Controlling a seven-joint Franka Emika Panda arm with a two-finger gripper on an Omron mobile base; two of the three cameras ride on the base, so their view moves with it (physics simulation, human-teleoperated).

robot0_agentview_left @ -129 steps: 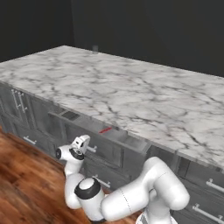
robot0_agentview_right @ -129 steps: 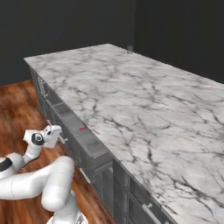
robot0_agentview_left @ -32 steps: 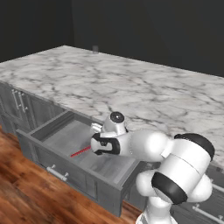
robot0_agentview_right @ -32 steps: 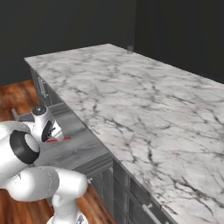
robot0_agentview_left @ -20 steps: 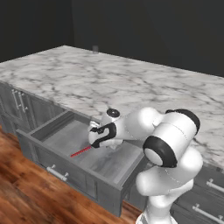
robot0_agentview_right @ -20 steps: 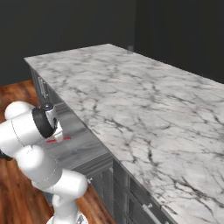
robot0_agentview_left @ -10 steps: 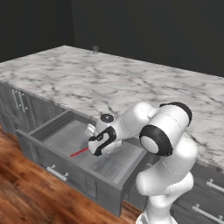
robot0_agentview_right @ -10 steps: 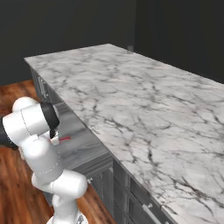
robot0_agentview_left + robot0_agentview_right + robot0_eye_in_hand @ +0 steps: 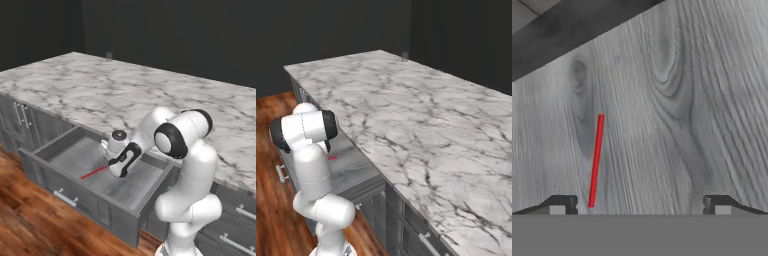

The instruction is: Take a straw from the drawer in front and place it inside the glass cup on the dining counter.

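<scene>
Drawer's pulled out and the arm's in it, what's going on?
The arm has reached down into the open drawer, with the gripper low over the pale floor. The red straw lies flat there, not yet picked up. In the hand view the jaws stand open, and the straw's near end sits just inside one fingertip, off to one side of the gap. The dining counter runs behind the drawer.

The drawer [image 9: 95, 172] is lined inside with pale grey, matt wood grain marked by knots [image 9: 662, 100], while its front is finished in darker grey. A smooth, plain red surface is seen on the straw [image 9: 596, 161]. The dining counter [image 9: 421, 120] is rendered as white, grey-veined marble. The floor [image 9: 20, 225] is laid in slightly glossy reddish-brown wood.
</scene>
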